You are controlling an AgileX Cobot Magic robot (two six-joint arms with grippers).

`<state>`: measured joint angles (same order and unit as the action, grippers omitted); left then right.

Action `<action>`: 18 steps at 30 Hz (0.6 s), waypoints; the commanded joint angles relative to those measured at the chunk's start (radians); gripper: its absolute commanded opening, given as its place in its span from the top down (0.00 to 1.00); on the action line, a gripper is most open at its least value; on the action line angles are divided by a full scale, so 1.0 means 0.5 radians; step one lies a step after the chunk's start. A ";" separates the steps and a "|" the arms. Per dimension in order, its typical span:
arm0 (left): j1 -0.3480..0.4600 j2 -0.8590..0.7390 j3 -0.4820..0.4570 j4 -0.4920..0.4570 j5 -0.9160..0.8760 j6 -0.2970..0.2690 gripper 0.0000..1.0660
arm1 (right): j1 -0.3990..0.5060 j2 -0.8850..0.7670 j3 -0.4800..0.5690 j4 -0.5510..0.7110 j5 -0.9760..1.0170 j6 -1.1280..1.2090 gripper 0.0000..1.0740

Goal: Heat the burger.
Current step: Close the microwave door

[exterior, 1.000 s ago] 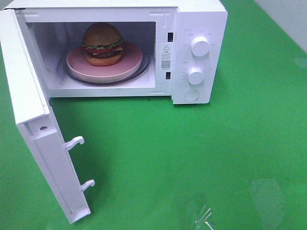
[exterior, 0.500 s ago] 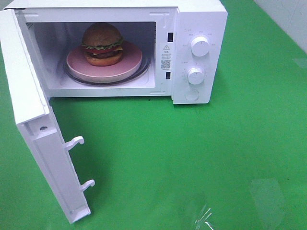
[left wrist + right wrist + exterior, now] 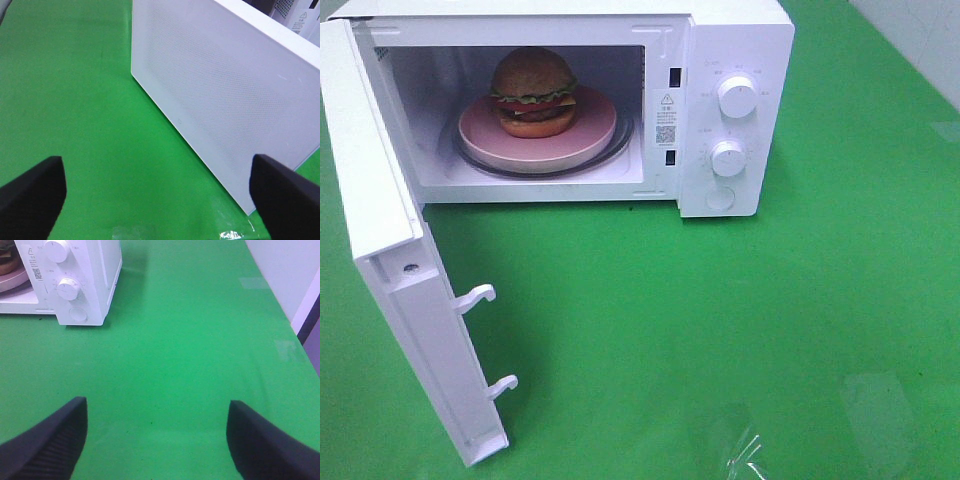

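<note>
Slamming the open door (image 3: pixel 410 300) could jolt the burger (image 3: pixel 533 92), we judge; our left gripper (image 3: pixel 159 192) and right gripper (image 3: pixel 160 437) gape empty.

microwave dial labels (image 3: pixel 717 72) illegibly small

Microwave (image 3: pixel 735 40) w/ glossy white plastic shell, matt green table cover (image 3: pixel 720 330), burger (image 3: pixel 533 75) w/ dull-sheen bun.

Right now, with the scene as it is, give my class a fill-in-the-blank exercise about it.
1. The burger sits on a ____ plate inside the microwave.
2. The microwave's door stands ____.
3. The microwave has ____ knobs above a round button.
Missing words: pink, open, two.
</note>
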<state>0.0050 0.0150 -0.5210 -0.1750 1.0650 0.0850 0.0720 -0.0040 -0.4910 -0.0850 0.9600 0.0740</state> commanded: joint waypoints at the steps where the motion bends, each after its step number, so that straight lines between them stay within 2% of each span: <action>1: 0.004 -0.002 -0.032 0.002 -0.050 -0.018 0.20 | -0.010 -0.054 0.002 0.006 0.000 -0.018 0.29; 2: 0.004 0.014 -0.038 0.016 -0.084 -0.018 0.27 | -0.010 -0.054 0.002 0.006 0.000 -0.018 0.29; 3: 0.004 0.014 -0.038 0.016 -0.084 -0.018 0.27 | -0.010 -0.054 0.002 0.006 0.000 -0.018 0.29; 5: 0.004 0.098 -0.048 0.028 -0.148 -0.016 0.44 | -0.010 -0.054 0.002 0.004 0.000 -0.018 0.29; 6: 0.004 0.098 -0.048 0.028 -0.148 -0.016 0.44 | -0.010 -0.054 0.002 0.004 0.000 -0.018 0.29; 7: 0.004 0.162 -0.050 0.028 -0.236 -0.014 0.51 | -0.010 -0.054 0.002 0.004 0.000 -0.018 0.29; 8: 0.004 0.162 -0.050 0.028 -0.236 -0.014 0.51 | -0.010 -0.054 0.002 0.004 0.000 -0.018 0.29; 9: 0.004 0.220 -0.050 0.028 -0.356 -0.012 0.56 | -0.010 -0.054 0.002 0.004 0.000 -0.018 0.29; 12: 0.004 0.254 -0.050 0.028 -0.416 -0.012 0.60 | -0.010 -0.054 0.002 0.004 0.000 -0.018 0.29; 13: 0.004 0.310 -0.048 0.042 -0.514 -0.012 0.66 | -0.010 -0.054 0.002 0.004 0.000 -0.018 0.29; 14: 0.004 0.310 -0.048 0.042 -0.514 -0.012 0.66 | -0.010 -0.054 0.002 0.004 0.000 -0.018 0.29; 15: 0.004 0.364 -0.048 0.064 -0.602 -0.012 0.74 | -0.010 -0.054 0.002 0.004 0.000 -0.018 0.29; 16: 0.004 0.364 -0.048 0.064 -0.602 -0.012 0.74 | -0.010 -0.054 0.002 0.004 0.000 -0.018 0.29; 18: 0.004 0.462 -0.010 0.096 -0.822 -0.012 0.92 | -0.010 -0.054 0.002 0.004 0.000 -0.018 0.29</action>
<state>0.0050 0.2210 -0.5380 -0.1380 0.7480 0.0820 0.0720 -0.0040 -0.4910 -0.0850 0.9600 0.0740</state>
